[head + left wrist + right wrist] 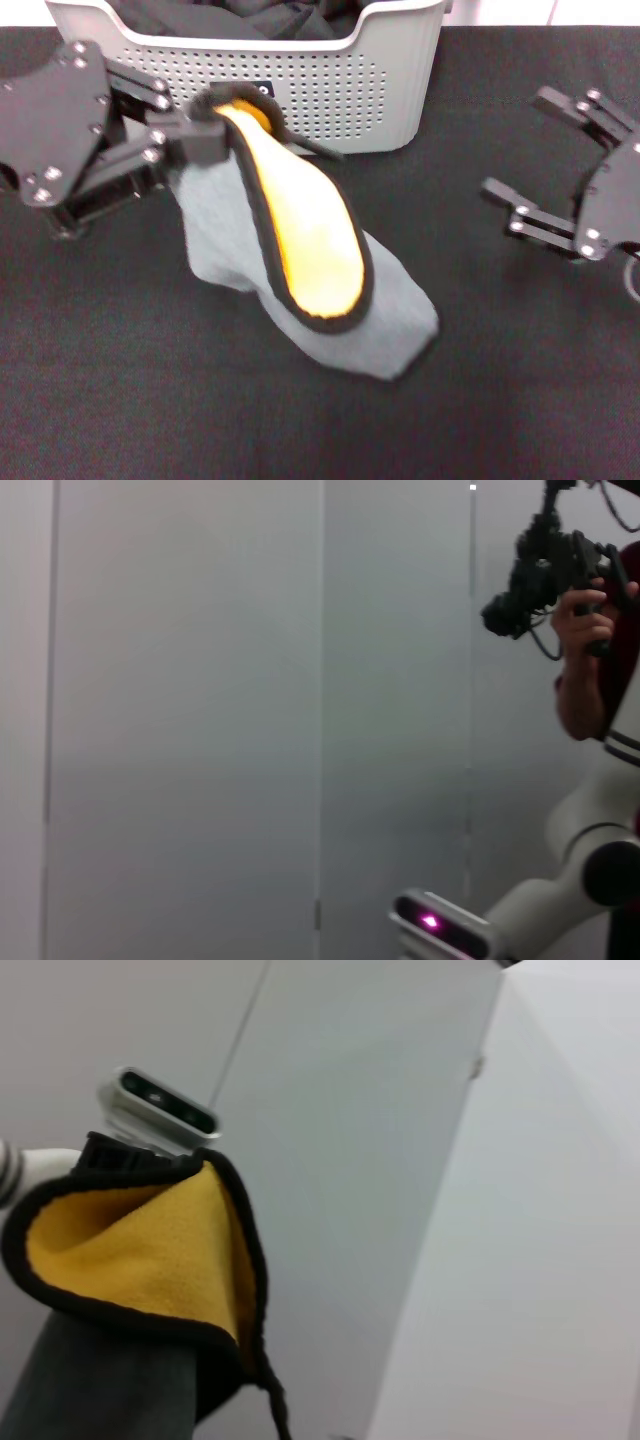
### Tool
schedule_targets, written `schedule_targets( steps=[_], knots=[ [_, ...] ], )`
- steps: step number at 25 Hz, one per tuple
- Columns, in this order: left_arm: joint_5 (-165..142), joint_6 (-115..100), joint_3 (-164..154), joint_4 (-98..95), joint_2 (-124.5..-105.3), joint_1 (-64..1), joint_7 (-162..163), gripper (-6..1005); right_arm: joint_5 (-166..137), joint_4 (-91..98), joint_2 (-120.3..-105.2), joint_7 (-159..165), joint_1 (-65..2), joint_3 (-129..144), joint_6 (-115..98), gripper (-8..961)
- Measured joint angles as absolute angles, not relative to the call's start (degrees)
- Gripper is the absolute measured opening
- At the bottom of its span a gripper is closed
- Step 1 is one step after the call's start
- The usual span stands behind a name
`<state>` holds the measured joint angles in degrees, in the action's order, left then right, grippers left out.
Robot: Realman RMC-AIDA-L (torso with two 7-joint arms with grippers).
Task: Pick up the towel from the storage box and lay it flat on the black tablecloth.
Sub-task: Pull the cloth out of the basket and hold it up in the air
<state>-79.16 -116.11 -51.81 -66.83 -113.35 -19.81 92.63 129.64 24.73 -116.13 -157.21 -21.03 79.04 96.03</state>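
In the head view the towel (300, 270) hangs by one corner from my left gripper (200, 135), which is shut on it in front of the storage box (330, 85). Its grey side faces out, the orange-yellow side shows in a fold edged with black trim, and its lower end hangs free above the black tablecloth (480, 400). The towel also shows in the right wrist view (140, 1260). My right gripper (540, 165) is open and empty at the right, well above the tablecloth.
The storage box stands at the back of the table with a dark cloth (230, 20) inside. The left wrist view shows only a pale wall, a person (595, 650) with a black jointed hand controller and part of a white robot arm with a glowing pink light.
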Motion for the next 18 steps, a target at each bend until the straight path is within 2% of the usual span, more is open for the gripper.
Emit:
schedule_targets(
  steps=[8,14,18],
  knots=[
    [-78.8,-116.26,-53.26,-59.68,-113.78,-22.85,90.71,38,130.15,25.63,-116.19,-157.78,-27.17,88.8,89.11,725],
    [-79.24,-116.26,-53.35,-56.39,-113.78,-24.43,90.19,39,132.16,27.71,-116.18,-157.89,-27.54,91.34,88.35,534],
    [-79.62,-116.28,-53.35,-56.16,-114.13,-24.71,89.83,39,133.02,28.79,-116.18,-157.88,-28.38,92.26,88.0,502]
  ],
)
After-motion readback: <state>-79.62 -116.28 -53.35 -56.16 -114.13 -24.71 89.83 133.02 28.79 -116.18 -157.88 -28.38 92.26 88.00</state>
